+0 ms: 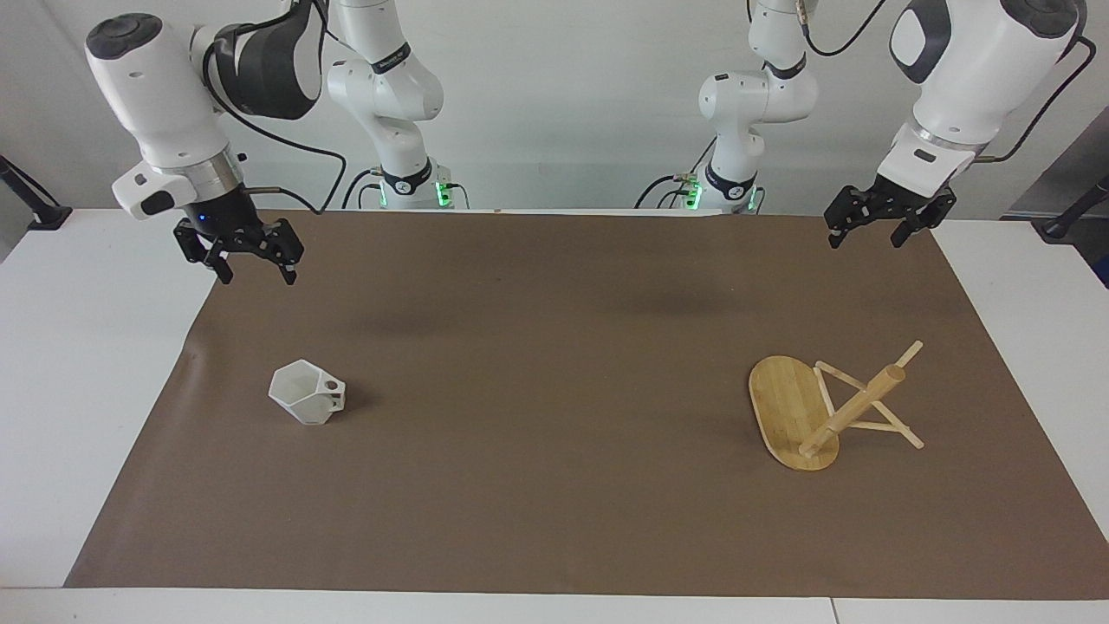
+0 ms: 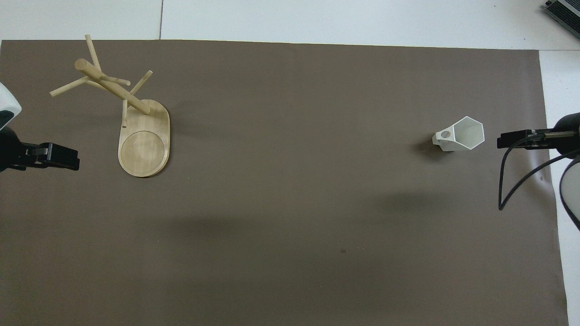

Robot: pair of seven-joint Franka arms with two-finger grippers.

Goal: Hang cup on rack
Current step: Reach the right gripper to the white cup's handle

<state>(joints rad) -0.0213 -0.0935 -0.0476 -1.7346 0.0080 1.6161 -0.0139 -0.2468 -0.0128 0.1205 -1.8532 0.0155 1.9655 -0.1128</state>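
Note:
The white faceted cup (image 1: pixel 306 394) (image 2: pixel 462 134) stands on the brown mat toward the right arm's end, hexagonal mouth up and handle toward the table's middle. The bamboo rack (image 1: pixel 807 414) (image 2: pixel 136 127) rests on its oval base toward the left arm's end, its post slanting and thin pegs sticking out. My right gripper (image 1: pixel 256 276) (image 2: pixel 504 138) hangs open and empty in the air over the mat's edge at the right arm's end, apart from the cup. My left gripper (image 1: pixel 865 243) (image 2: pixel 68 157) hangs open and empty over the mat at the left arm's end, apart from the rack.
The brown mat (image 1: pixel 554 364) covers most of the white table (image 1: pixel 78 347). A black cable (image 2: pixel 512 181) loops off the right arm over the mat's edge. Both arms' bases stand at the robots' edge of the table.

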